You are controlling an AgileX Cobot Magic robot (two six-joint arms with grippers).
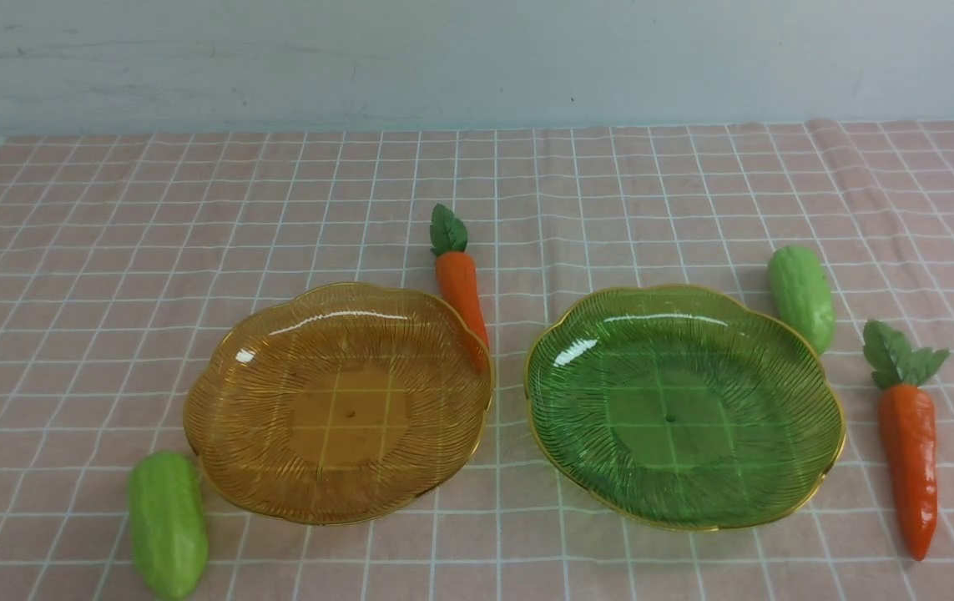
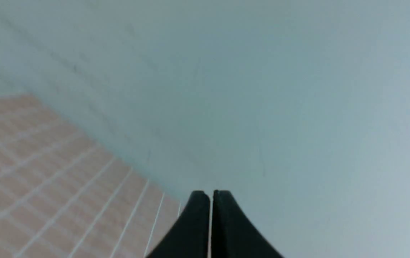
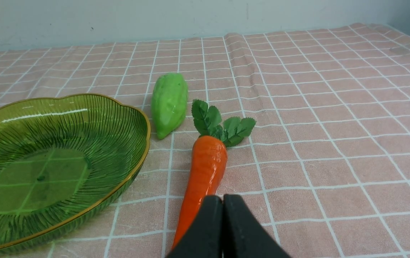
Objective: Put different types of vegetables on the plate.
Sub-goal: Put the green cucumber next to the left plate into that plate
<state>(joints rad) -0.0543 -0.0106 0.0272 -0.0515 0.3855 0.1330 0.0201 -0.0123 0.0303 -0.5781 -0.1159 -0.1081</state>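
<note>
2 stubby light-green gourds, lower-left gourd (image 1: 166, 526), right gourd (image 1: 802, 296); 2 glossy orange carrots, center carrot (image 1: 461, 284), right-edge carrot (image 1: 909, 451); left gripper (image 2: 211, 195), right gripper (image 3: 222, 200) closed, empty.

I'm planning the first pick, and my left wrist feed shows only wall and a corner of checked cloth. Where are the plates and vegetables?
Observer: Two plates stand side by side on the cloth: an amber plate toward the robot's left and a green plate toward its right.
Operator: Anything on them yet?
Observer: No, both are bare. By the amber plate lie a cucumber at its near left and a carrot at its far right.
Operator: And near the right tool?
Observer: The right tool, shut, points toward the other carrot. The second cucumber lies beyond it, beside the green plate.
</note>
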